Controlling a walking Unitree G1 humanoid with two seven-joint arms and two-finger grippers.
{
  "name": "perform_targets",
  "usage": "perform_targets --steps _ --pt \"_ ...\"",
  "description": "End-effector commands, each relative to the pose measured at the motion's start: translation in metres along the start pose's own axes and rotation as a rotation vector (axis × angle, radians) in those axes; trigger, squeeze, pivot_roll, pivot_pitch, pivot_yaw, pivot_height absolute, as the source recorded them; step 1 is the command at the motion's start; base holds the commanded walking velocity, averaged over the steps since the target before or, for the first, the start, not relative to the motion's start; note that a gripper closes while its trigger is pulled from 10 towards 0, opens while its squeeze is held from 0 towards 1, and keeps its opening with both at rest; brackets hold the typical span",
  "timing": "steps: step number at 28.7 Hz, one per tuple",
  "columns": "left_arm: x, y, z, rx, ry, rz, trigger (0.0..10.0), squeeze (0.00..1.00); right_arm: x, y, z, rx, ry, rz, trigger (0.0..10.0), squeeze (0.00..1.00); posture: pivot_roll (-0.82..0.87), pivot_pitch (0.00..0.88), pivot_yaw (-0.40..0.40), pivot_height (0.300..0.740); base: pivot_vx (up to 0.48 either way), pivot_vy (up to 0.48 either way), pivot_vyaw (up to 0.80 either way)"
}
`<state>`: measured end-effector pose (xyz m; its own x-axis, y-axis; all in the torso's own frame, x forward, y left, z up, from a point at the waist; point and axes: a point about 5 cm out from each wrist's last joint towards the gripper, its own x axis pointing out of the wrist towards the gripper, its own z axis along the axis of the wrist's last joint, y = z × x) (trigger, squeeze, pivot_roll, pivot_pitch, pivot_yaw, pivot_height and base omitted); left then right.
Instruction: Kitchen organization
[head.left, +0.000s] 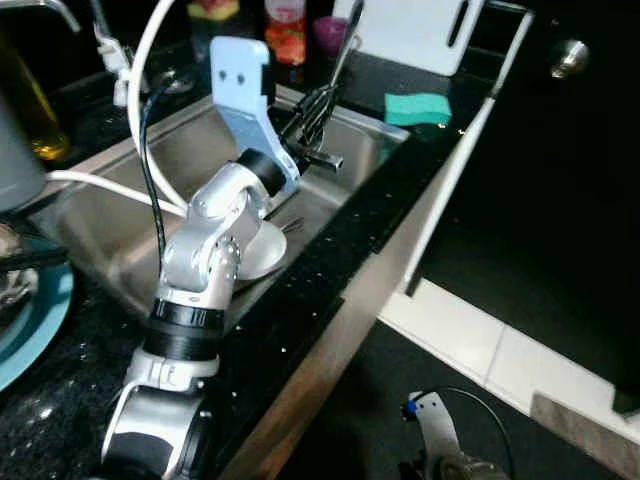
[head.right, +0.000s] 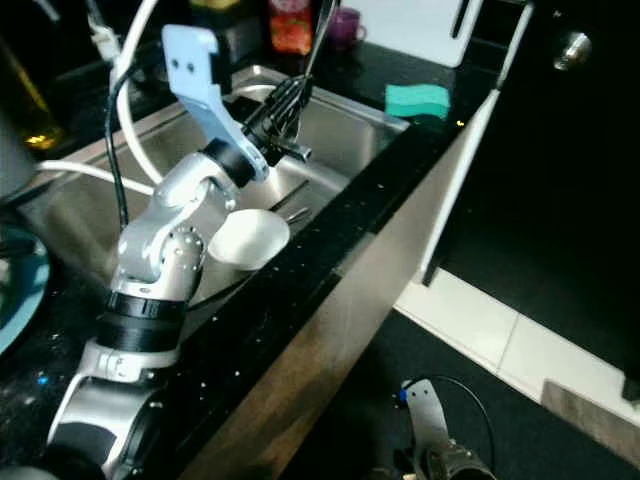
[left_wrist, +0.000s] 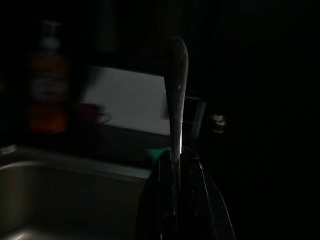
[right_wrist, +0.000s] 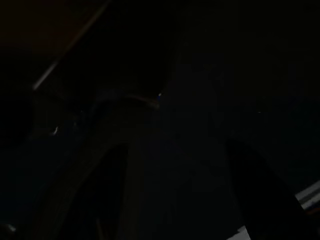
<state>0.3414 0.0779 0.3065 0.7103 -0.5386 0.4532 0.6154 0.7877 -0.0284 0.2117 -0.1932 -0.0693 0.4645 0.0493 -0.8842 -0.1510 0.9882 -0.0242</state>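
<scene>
Left hand (head.left: 318, 108) over the stainless steel sink basin (head.left: 190, 165), black fingers closed tight on a slim silver metal utensil handle (head.left: 345, 45); handle sticks up and away from the hand, tip toward the white cutting board (head.left: 415, 30) at the back of the black speckled table (head.left: 300, 315). Left wrist view is dark, shows same handle (left_wrist: 176, 95) clamped between the fingers (left_wrist: 197, 192). Below and behind the hand a white round bowl (head.right: 250, 238) lies in the basin, under the silver forearm. Beyond the hand: teal sponge (head.left: 418, 106) on the table edge, purple cup (head.left: 328, 32), red-labelled bottle (head.left: 286, 30). Right hand (head.left: 430, 425) hangs low over dark floor beside the table front, can't tell open or closed; right wrist view too dark
</scene>
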Motion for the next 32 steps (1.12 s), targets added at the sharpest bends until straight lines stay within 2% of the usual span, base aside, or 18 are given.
perform_targets --steps 1,6,12,15,16,18,21,22,24,25,26,27,28,29,31,32 --pt "0.003 -0.004 0.001 0.014 0.012 -0.011 10.0 0.00 0.000 -0.001 -0.015 0.018 0.047 -0.001 10.0 0.00 0.03 0.102 0.009 0.740 0.000 -0.450 0.00" --pt "0.003 -0.003 0.001 0.043 0.024 -0.004 10.0 0.00 0.000 0.000 -0.015 0.018 0.048 0.002 10.0 0.00 0.03 0.104 0.008 0.740 0.000 -0.402 0.00" --pt "0.004 0.000 0.002 0.042 0.017 0.031 10.0 0.00 0.000 0.000 -0.016 0.021 0.047 0.005 10.0 0.00 0.02 0.105 0.009 0.740 0.000 0.000 0.00" --pt "0.003 0.007 0.003 0.075 0.026 0.061 10.0 0.00 0.000 0.000 -0.016 0.022 0.047 0.006 10.0 0.00 0.02 0.106 0.010 0.740 0.000 0.000 0.00" --pt "0.002 0.019 0.004 0.121 0.042 0.108 10.0 0.00 0.000 0.000 -0.016 0.022 0.046 0.007 10.0 0.00 0.02 0.108 0.010 0.740 0.000 0.000 0.00" --pt "0.001 0.024 0.005 0.137 0.048 0.124 10.0 0.00 0.000 0.000 -0.016 0.022 0.046 0.008 10.0 0.00 0.02 0.108 0.010 0.740 0.000 0.000 0.00" --pt "-0.001 0.042 0.005 0.284 0.105 0.177 10.0 0.00 0.000 0.001 -0.016 0.021 0.047 0.009 10.0 0.00 0.02 0.110 0.010 0.740 0.000 0.000 0.00" --pt "-0.003 0.054 0.006 0.405 0.149 0.195 10.0 0.00 0.000 0.001 -0.016 0.019 0.048 0.010 10.0 0.00 0.02 0.110 0.010 0.740 0.000 0.000 0.00" --pt "-0.005 0.066 0.007 0.509 0.184 0.200 10.0 0.00 0.000 0.001 -0.016 0.014 0.050 0.013 10.0 0.00 0.02 0.110 0.010 0.740 0.000 0.000 0.00" --pt "-0.005 0.066 0.007 0.509 0.184 0.200 10.0 0.00 0.000 0.001 -0.016 0.014 0.050 0.013 10.0 0.00 0.02 0.110 0.010 0.740 0.000 0.000 0.00" --pt "-0.006 0.073 0.007 0.583 0.217 0.201 10.0 0.00 0.000 0.001 -0.016 0.014 0.051 0.013 10.0 0.00 0.02 0.116 0.012 0.740 0.000 0.000 0.00" --pt "-0.006 0.073 0.007 0.583 0.217 0.201 10.0 0.00 0.000 0.001 -0.016 0.014 0.051 0.013 10.0 0.00 0.02 0.116 0.012 0.740 0.000 0.000 0.00" --pt "-0.007 0.077 0.007 0.634 0.242 0.201 10.0 0.00 0.000 0.001 -0.016 0.014 0.050 0.013 10.0 0.00 0.02 0.116 0.012 0.740 0.000 0.000 0.00" --pt "-0.009 0.087 0.004 0.788 0.318 0.183 10.0 0.00 0.000 0.001 -0.016 0.012 0.050 0.014 10.0 0.00 0.02 0.125 0.017 0.740 0.000 0.000 0.00" --pt "-0.011 0.093 0.000 0.920 0.385 0.141 10.0 0.00 0.000 0.001 -0.016 0.004 0.048 0.018 10.0 0.00 0.02 0.128 0.020 0.740 0.000 0.000 0.00" --pt "-0.011 0.094 -0.001 0.952 0.402 0.128 10.0 0.00 0.000 0.001 -0.016 -0.001 0.046 0.019 10.0 0.00 0.02 0.128 0.020 0.740 0.000 0.000 0.00"
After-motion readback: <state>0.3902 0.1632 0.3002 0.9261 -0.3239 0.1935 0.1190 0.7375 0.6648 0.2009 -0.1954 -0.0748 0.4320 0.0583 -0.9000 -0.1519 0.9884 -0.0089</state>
